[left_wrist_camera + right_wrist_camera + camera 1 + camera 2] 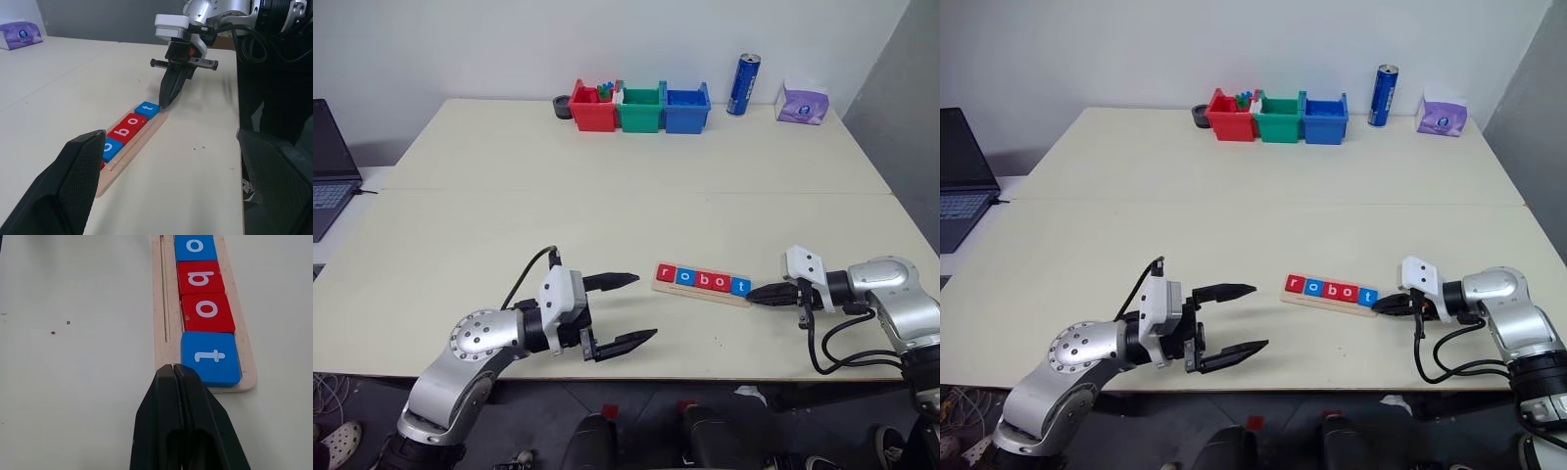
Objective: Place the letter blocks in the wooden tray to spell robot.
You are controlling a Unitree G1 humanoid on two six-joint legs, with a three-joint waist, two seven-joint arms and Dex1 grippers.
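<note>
- Left eye view is showing the left gripper (631, 309) nearest the front edge of the table (607, 186), its arm bending in from the lower left and its two black fingers pointing level toward the robot's right, spread wide with nothing between them.
- Just beyond those fingertips, a short gap to the robot's right, the wooden tray (666, 287) is lying flat on the table with its long axis running left to right, its right end sitting slightly nearer the front edge than its left.
- All five letter blocks (703, 280) are sitting in a touching row on the tray, red, blue, red, red, blue from the robot's left, and their white letters are reading r, o, b, o, t.
- Coming in from the right, the right gripper (754, 294) is tilting downward and pointing toward the robot's left, its fingers pressed together and holding nothing.
- Right wrist view is showing that closed tip sitting at the tray's right end, just beside the blue t block (210, 358); I cannot tell whether it is touching the wood.
- At the far edge of the table, three plastic bins (641, 108) in red, green and blue are standing side by side, with a blue can (743, 84) and a purple tissue pack (802, 102) further to the right.
</note>
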